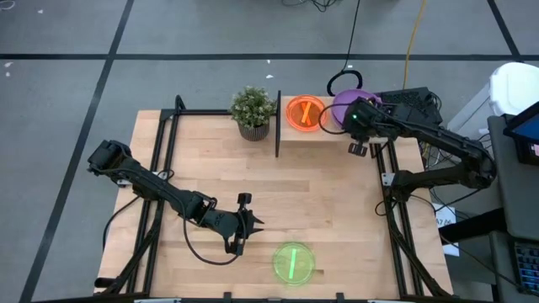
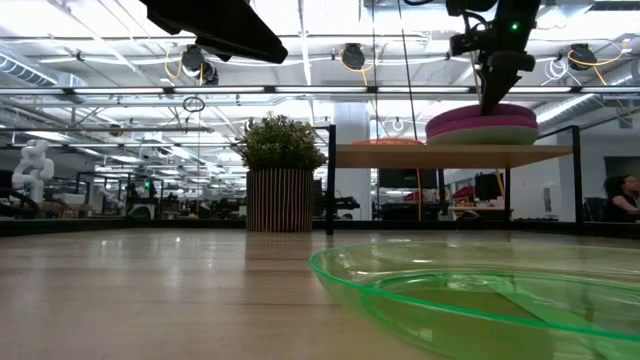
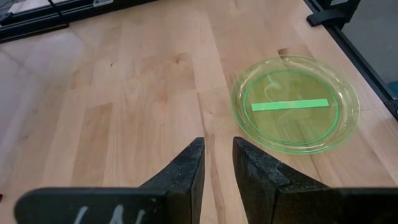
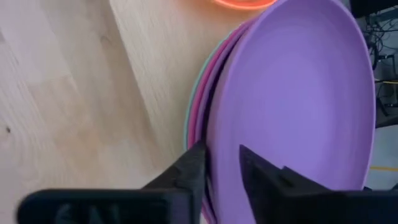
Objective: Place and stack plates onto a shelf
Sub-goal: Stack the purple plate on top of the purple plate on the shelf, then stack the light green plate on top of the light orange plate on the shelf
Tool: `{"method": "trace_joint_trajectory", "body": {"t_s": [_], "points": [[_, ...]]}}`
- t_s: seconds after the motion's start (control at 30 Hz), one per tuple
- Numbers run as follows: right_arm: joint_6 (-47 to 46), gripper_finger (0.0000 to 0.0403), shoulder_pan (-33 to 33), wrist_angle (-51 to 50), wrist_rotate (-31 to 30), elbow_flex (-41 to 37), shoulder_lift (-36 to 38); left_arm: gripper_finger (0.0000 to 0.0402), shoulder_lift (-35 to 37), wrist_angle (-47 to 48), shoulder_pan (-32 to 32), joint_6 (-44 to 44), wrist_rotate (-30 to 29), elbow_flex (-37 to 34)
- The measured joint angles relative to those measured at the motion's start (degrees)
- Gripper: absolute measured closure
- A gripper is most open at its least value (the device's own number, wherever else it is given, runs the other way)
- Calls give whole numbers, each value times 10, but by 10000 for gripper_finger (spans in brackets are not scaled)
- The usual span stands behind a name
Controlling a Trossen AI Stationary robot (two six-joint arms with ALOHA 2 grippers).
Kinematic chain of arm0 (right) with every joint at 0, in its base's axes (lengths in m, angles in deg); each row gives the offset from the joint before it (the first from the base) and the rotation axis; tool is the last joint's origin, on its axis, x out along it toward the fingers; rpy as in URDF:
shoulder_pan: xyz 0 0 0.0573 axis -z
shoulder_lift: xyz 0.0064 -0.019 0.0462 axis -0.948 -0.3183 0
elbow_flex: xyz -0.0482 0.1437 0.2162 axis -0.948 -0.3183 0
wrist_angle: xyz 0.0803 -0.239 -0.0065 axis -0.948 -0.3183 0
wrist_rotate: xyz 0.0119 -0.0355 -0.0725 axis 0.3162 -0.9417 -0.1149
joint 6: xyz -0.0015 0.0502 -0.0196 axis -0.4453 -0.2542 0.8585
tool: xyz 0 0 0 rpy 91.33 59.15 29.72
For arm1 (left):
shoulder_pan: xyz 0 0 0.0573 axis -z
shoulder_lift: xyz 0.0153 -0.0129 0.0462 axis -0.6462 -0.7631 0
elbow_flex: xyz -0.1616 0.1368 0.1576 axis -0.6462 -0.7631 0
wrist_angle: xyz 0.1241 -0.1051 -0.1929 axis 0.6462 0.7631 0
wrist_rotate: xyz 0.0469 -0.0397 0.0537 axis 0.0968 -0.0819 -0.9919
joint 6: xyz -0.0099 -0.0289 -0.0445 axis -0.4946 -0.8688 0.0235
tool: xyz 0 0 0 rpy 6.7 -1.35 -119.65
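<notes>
Lime plate point(image 1: 293, 262) on the worktop point(image 1: 320, 194) looks light, stiff, slick; grab its rim. Left pincer point(image 1: 243, 224) nearby, slightly parted, empty. Right pincer point(image 4: 221, 163) straddles the purple plate point(image 4: 298, 93) rim on the shelf point(image 1: 296, 136), grip unclear.

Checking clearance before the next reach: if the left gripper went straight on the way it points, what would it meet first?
Probably the bare wooden tabletop. The left gripper tilts down at the wood, and the green plate lies off to one side of that line, though depth is hard to judge.
</notes>
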Motion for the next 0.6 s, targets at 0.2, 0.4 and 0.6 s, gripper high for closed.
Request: {"method": "trace_joint_trajectory", "body": {"t_s": [0.2,0.4,0.6], "points": [[-9,268,-27,20,-1,0,16,312,0,0,0,0,0,0],[-67,253,-84,29,1,0,49,312,0,0,0,-1,0,0],[-180,265,-175,27,2,0,68,312,0,-3,2,-7,3,0]]}}
